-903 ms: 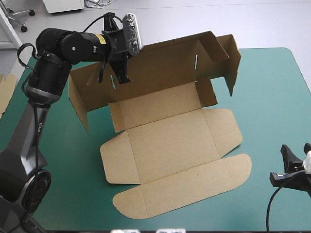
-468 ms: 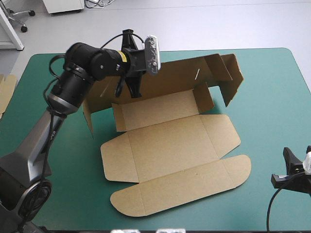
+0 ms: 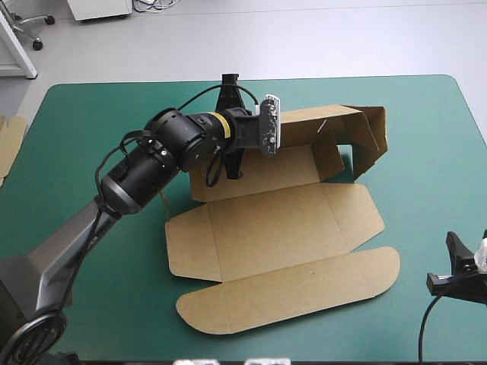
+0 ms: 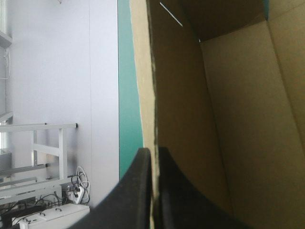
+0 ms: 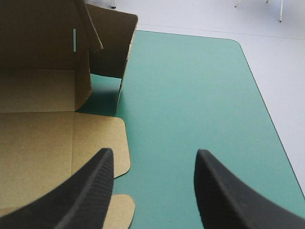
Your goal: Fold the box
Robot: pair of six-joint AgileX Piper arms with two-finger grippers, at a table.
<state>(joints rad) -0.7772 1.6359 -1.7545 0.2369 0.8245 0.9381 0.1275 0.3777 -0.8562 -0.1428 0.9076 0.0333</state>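
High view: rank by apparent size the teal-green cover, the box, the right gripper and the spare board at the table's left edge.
1. teal-green cover
2. box
3. right gripper and spare board: both look small and are cut off by the picture's edge, so I won't rank them.

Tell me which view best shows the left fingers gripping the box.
Left wrist view: the fingers pinch the box wall's edge. High view half hides them under the wrist; right wrist view, only the box.

The box (image 3: pixel 281 228) is matt board, the fingers (image 5: pixel 90 191) finely ribbed.
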